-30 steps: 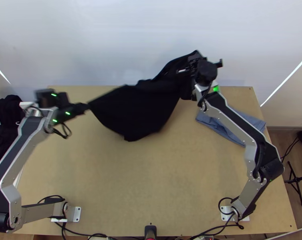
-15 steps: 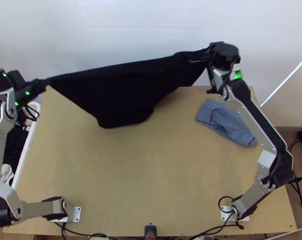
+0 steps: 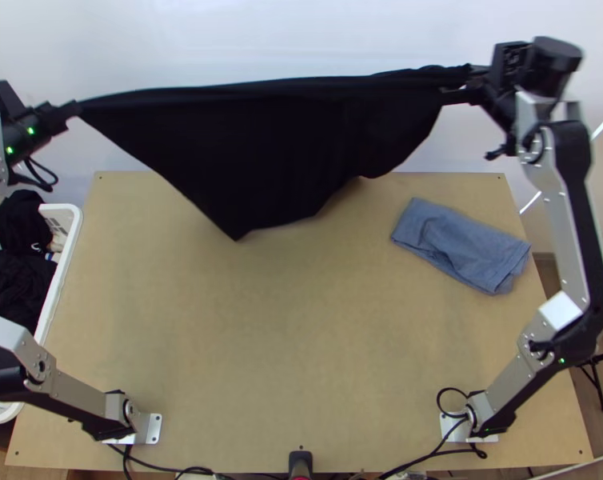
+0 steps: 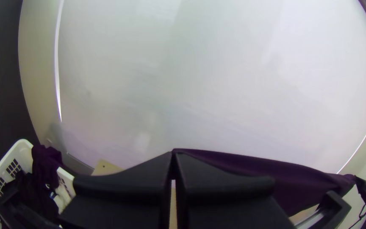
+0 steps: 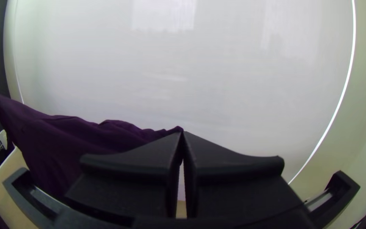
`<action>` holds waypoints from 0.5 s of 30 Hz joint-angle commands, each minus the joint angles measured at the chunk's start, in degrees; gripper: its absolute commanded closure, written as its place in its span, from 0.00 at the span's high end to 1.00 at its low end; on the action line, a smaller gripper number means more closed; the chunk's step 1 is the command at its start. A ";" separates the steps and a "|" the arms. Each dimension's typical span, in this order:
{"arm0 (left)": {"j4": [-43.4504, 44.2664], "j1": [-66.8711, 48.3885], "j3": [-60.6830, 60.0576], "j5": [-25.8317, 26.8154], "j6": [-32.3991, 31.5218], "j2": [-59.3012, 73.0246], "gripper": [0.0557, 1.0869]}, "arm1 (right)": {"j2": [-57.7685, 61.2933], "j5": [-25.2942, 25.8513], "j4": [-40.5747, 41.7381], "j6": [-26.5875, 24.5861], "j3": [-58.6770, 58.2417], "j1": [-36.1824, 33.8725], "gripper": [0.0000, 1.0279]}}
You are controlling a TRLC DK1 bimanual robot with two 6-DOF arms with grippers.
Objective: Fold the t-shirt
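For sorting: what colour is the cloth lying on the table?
The cloth is greyish blue; best in top view.

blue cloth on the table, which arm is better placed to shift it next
Probably right: the blue cloth lies on that arm's side, far from the left gripper. The right gripper must first release the black shirt.

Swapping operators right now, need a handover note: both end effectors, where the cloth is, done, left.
Left end effector: shut on one upper corner of the black cloth t-shirt.
Right end effector: shut on the opposite upper corner.
T-shirt: stretched between them, hanging over the light wooden table's far edge.
Blue-grey cloth: table's right side.
Done: gripped at both ends, spread sideways.
Left: lay flat, then fold.
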 commanded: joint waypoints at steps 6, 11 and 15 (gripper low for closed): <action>0.45 -3.53 11.68 -3.91 -0.16 -2.04 0.03 | -16.60 -6.78 -3.75 0.35 0.93 7.82 0.03; 3.26 -2.74 9.49 -4.61 -1.91 -8.81 0.03 | -24.69 -6.69 -3.75 0.71 0.58 13.01 0.03; 2.47 -3.00 5.62 -4.52 -2.44 -15.92 0.03 | -29.88 -6.69 -9.91 0.97 0.49 16.00 0.03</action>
